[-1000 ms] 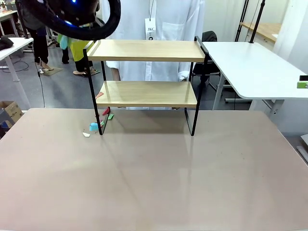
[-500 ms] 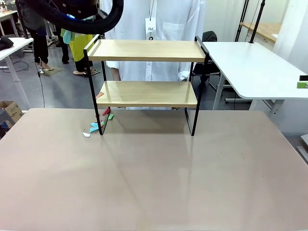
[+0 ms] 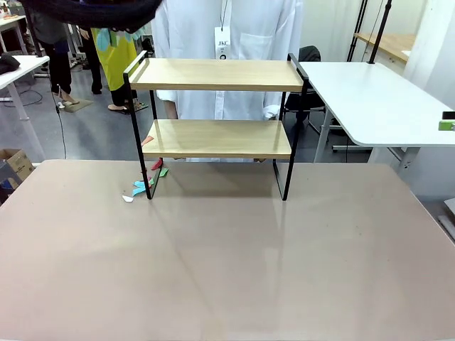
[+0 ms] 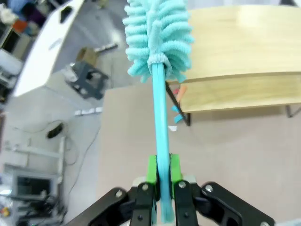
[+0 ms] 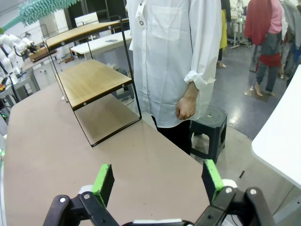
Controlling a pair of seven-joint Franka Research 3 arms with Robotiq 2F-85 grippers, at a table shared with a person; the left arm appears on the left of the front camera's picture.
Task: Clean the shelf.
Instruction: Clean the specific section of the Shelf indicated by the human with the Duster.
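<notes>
Front view: the shelf (image 3: 217,138) stands at 12 o'clock on the tan tabletop (image 3: 227,270), with coloured paper scraps (image 3: 142,186) by its 8 o'clock foot.

Left wrist view: the left gripper (image 4: 163,170) pinches the handle of a teal duster (image 4: 161,108). The duster's fluffy head is at 12 o'clock, over the shelf's end.

Right wrist view: the right gripper (image 5: 157,181) is spread wide and holds nothing. The shelf is at 10 o'clock.

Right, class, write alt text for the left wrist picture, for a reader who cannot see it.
The left pincer is shut on the handle of a turquoise duster, whose fluffy head is near one end of a two-tier wooden shelf. Coloured paper scraps lie on the tan table by the shelf's leg.
</notes>
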